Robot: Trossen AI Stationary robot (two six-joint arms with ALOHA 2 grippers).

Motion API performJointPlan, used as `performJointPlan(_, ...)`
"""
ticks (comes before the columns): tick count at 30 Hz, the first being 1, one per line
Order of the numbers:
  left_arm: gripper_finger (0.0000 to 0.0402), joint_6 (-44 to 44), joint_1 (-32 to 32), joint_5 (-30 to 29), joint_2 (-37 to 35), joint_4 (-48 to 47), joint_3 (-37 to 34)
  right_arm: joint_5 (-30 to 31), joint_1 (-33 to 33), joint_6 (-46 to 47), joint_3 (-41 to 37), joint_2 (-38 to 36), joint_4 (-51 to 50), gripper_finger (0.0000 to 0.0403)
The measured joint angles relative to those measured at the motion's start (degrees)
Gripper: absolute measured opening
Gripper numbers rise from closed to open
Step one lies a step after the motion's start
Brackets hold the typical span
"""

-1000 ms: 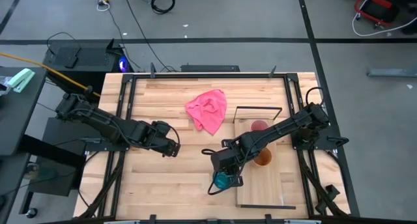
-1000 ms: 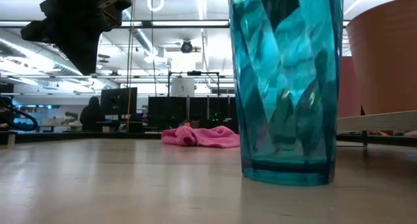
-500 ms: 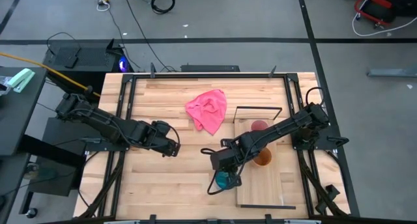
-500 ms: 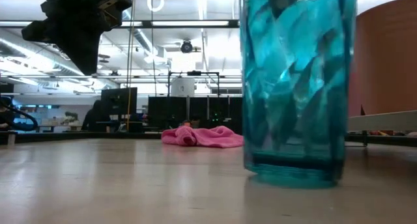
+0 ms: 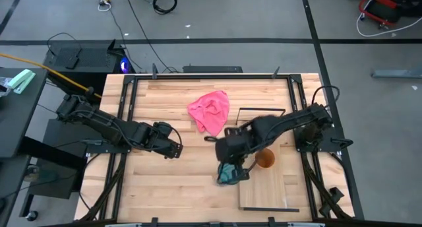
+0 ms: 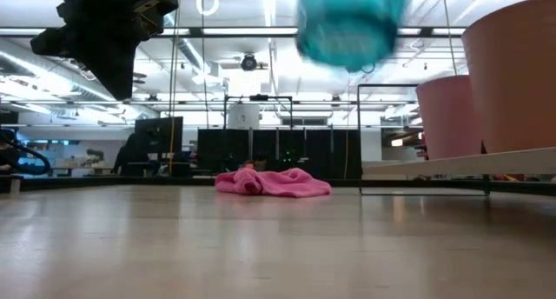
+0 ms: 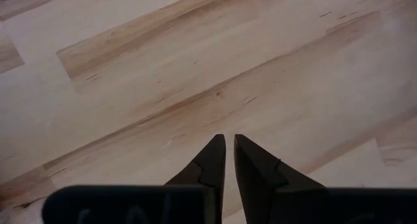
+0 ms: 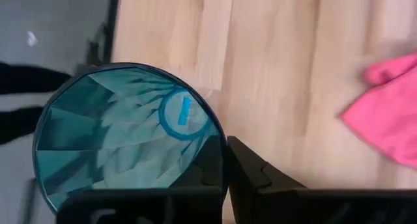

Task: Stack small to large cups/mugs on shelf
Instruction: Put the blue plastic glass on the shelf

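Teal cup lifted off the table

Right gripper (image 8: 227, 160) pinches the rim of the glossy faceted teal cup (image 5: 227, 175), apparently clear of the slatted wooden tabletop (image 5: 158, 181), just left of the light wooden shelf board (image 5: 267, 194). Orange-brown cup (image 5: 265, 159) stands on the shelf. Left gripper (image 7: 226, 160) hovers at the left, fingers nearly pressed together.

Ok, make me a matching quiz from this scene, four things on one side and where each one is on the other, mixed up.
Things:
1. teal cup
2. orange cup
3. pink cloth
4. left gripper

Places:
A. lying on the bare table
B. shut, over bare wood
C. standing on the shelf
D. held off the table by the right gripper

Pairs: 1-D, 2-C, 3-A, 4-B
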Motion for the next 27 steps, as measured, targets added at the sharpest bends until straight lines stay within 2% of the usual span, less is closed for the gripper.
performJointPlan(7, 0.0043, -0.04, 0.0, 0.0, 0.0, 0.69, 0.0, 4.74, -1.02, 0.51, 15.87, -0.22, -13.85, 0.0007)
performJointPlan(11, 0.0037, 0.02, 0.0, 0.0, 0.0, 1.44, 0.0, 4.68, 0.12, 4.28, 15.11, -4.55, -13.42, 0.0007)
performJointPlan(16, 0.0032, 0.04, 0.0, 0.02, 0.0, 1.68, 0.0, 4.84, 3.13, 9.55, 8.54, -11.28, -13.34, 0.0007)
performJointPlan(27, 0.0039, 0.61, 0.0, -0.37, 0.0, 2.09, 0.0, 6.84, 15.98, 29.55, -16.92, -26.4, -13.26, 0.0007)
